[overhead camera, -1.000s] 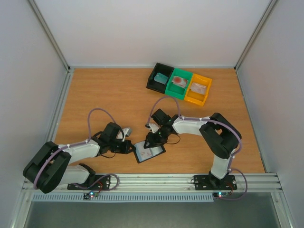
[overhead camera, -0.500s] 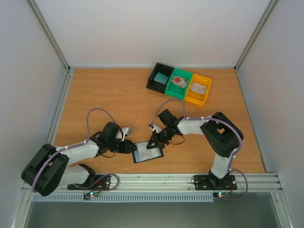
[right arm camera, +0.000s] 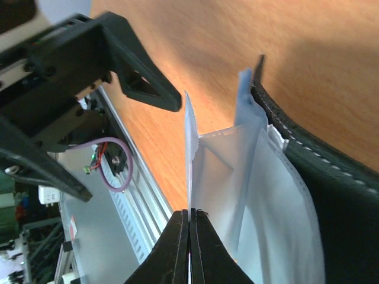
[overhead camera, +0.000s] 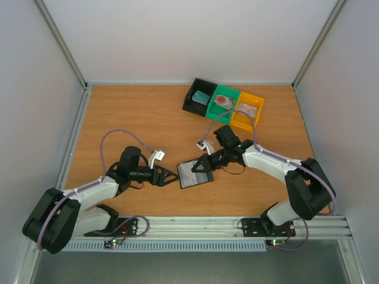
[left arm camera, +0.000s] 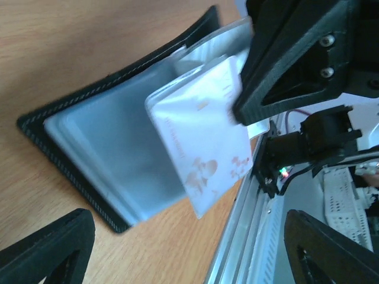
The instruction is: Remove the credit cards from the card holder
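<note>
The card holder [overhead camera: 199, 181] hangs open above the table, black outside with pale pockets [left arm camera: 100, 136]. A whitish credit card [left arm camera: 201, 154] with pink print sticks out of a pocket, tilted up off the table. My right gripper [overhead camera: 205, 166] is shut on that card's far edge, and the thin card [right arm camera: 189, 142] runs straight out between its fingers. My left gripper [overhead camera: 173, 177] stands open just left of the holder, touching nothing, its fingers [left arm camera: 47, 254] wide apart. A teal card [overhead camera: 202, 98] and a red card [overhead camera: 222, 100] lie in the trays.
Three trays stand in a row at the back: black [overhead camera: 190, 100], green [overhead camera: 217, 112] and orange [overhead camera: 257, 115], the orange one holding a pale card [overhead camera: 248, 109]. The metal rail [overhead camera: 195, 223] runs along the table's near edge, close to the holder.
My left gripper has opened, let go of the card holder and moved up. My right gripper has shut on the whitish card and moved up and right, and the holder came with it.
</note>
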